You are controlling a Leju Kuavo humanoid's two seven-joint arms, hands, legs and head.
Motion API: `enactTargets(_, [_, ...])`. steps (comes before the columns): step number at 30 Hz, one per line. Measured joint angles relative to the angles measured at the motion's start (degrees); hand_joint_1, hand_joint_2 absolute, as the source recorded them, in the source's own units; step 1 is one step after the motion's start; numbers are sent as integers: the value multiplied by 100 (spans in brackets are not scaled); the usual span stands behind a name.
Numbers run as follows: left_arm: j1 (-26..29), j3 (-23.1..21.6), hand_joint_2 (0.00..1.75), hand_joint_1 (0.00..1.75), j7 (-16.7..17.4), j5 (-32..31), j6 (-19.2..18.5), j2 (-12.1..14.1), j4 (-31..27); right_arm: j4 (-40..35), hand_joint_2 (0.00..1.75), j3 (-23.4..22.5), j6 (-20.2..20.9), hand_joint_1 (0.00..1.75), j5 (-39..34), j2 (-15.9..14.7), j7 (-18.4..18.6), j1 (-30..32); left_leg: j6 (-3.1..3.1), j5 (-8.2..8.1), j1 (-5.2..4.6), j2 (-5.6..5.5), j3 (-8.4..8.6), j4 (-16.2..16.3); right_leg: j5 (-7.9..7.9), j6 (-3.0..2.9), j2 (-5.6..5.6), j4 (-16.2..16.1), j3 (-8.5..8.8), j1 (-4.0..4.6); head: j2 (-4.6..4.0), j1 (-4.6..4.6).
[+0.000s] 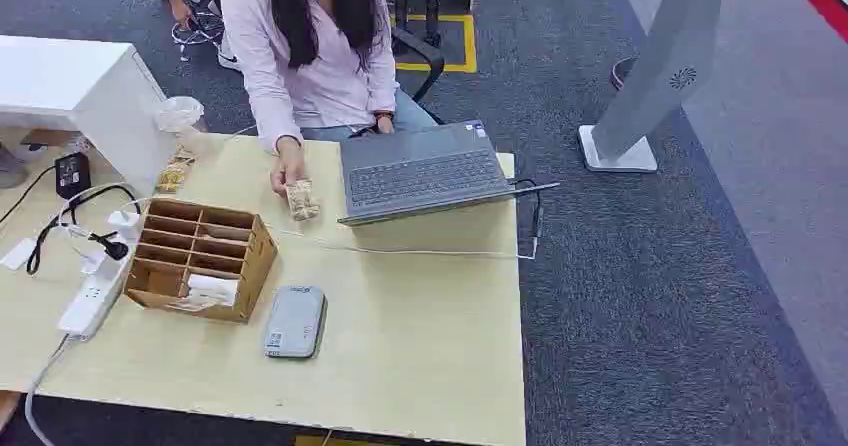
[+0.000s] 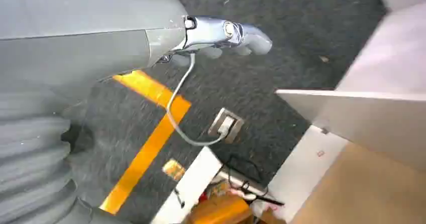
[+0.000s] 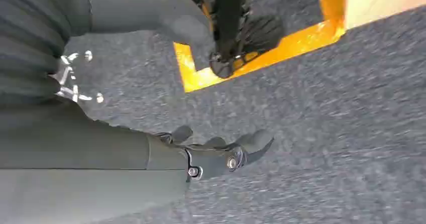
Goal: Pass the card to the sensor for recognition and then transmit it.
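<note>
A white card (image 1: 212, 288) lies in the near bottom slot of the wooden organizer (image 1: 252, 244) on the pale table (image 1: 420, 336). Just to its right lies the flat grey sensor (image 1: 295, 321). In the left wrist view my left hand (image 2: 221, 33) hangs beside the table over dark carpet, fingers apart and empty. In the right wrist view my right hand (image 3: 221, 151) also hangs above the carpet and holds nothing, its fingers loosely spread.
A person (image 1: 315, 46) sits at the table's far side, one hand on a small snack packet (image 1: 301, 199), beside an open laptop (image 1: 425, 171). A power strip (image 1: 92, 296) and cables lie at the left. A white stand (image 1: 650, 86) rises at the far right.
</note>
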Motion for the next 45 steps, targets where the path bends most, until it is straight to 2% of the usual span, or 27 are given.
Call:
enactTargets(5, [405,-131,175,0,-4,-282,92,-485,-1485,2,175,-72,-59,0,9,87,81,10,0,0,-1,0,-2,0,0,0,0,0,-2,0,0,2])
enactTargets(8, [715,-380,175,0,-7,-511,310,-836,-2633,4,175,-118,-22,0,33,153,81,11,0,0,0,0,-2,0,0,0,0,0,-2,0,0,7])
enactTargets(12, [1057,-750,175,0,-7,-669,444,-1182,-3775,4,175,-144,35,0,85,221,120,13,0,0,-1,-1,-2,0,0,0,-1,0,-1,0,0,4])
enactTargets(13, [1108,-813,175,0,-7,-682,474,-1226,-3949,2,0,-146,40,0,87,236,124,13,0,0,-1,-1,-1,0,0,0,-1,0,0,0,0,2])
enactTargets(20, [1436,-1210,175,0,-7,-612,756,-1431,-4920,4,0,-183,18,0,155,295,264,13,0,0,1,-1,-1,0,0,0,-1,0,-1,1,0,2])
enactTargets(27, [1464,-1241,175,0,-7,-608,778,-1438,-4997,4,0,-192,5,0,166,299,288,13,0,0,1,-1,-1,0,0,0,-1,0,0,1,0,0])
enactTargets(29, [1649,-1497,175,0,-7,-597,912,-1490,-5447,4,0,-225,-55,0,216,330,402,14,0,0,1,0,-2,0,0,0,0,0,-1,1,0,4])
enactTargets(31, [1927,-2022,175,0,-7,-446,1196,-1514,-6432,4,0,-245,-50,0,407,363,546,11,0,0,0,-1,-1,0,0,0,-1,0,-1,1,0,2])
enactTargets(36, [1958,-2476,175,0,-7,-385,1811,-1405,-6947,4,0,-236,50,0,634,363,647,6,-1,1,1,-1,0,0,0,0,-1,0,1,1,0,2])
enactTargets(42, [1960,-2804,175,0,-7,-378,1966,-1276,-7229,4,0,-232,52,0,686,363,671,3,-1,1,1,-1,0,0,0,0,-1,0,1,1,0,2])
enactTargets(44, [1958,-2912,175,0,-7,-404,2259,-1199,-7291,4,0,-229,75,0,748,363,682,4,-1,1,0,-1,0,0,0,0,-1,0,0,1,0,2])
enactTargets(45, [1951,-3041,175,0,-7,-470,2633,-1112,-7323,4,0,-219,123,0,813,363,699,3,-1,1,0,-1,0,0,0,0,-1,0,-1,1,0,2])
